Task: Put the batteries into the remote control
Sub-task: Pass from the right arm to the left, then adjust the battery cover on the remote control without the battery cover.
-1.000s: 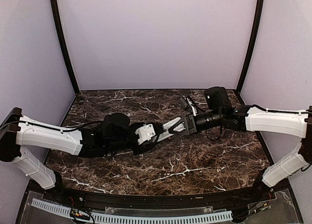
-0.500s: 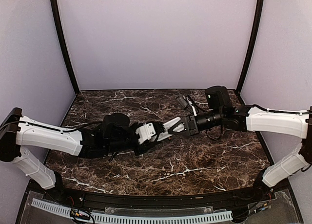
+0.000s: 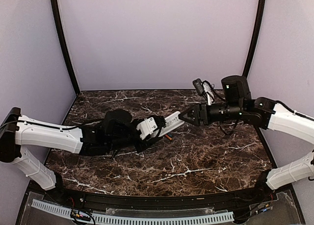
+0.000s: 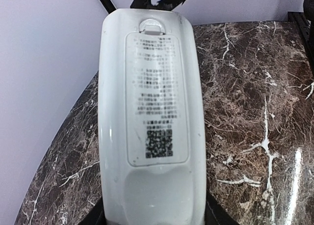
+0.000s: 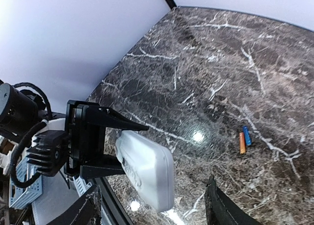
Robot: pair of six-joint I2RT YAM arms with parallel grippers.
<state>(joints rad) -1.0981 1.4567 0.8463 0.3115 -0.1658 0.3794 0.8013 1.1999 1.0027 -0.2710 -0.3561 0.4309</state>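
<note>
- The remote control (image 4: 149,117) is a white plastic slab with rounded ends. Its plain back faces the left wrist camera and carries a printed label with a QR code; the small print is too blurred to read. There is a small notch at the end far from the left tool.
- It is held off the desk (image 3: 206,159), pinched across its width at one end by the left tool (image 3: 158,128). Its free end points towards the right tool (image 3: 189,115).
- The right tool stands just off that free end, apart from it, with its jaws spread wide and nothing between them.
- The batteries are small cylinders lying on the desk side by side, close enough that they seem to touch. One is the orange cell (image 5: 242,143), the other the blue cell (image 5: 247,136). From above, the orange one shows just beyond the left tool's fingertips, under the remote's near edge.
- Count: one remote, two batteries (one orange, one blue), two tools, one dark brown marble-patterned desk.
</note>
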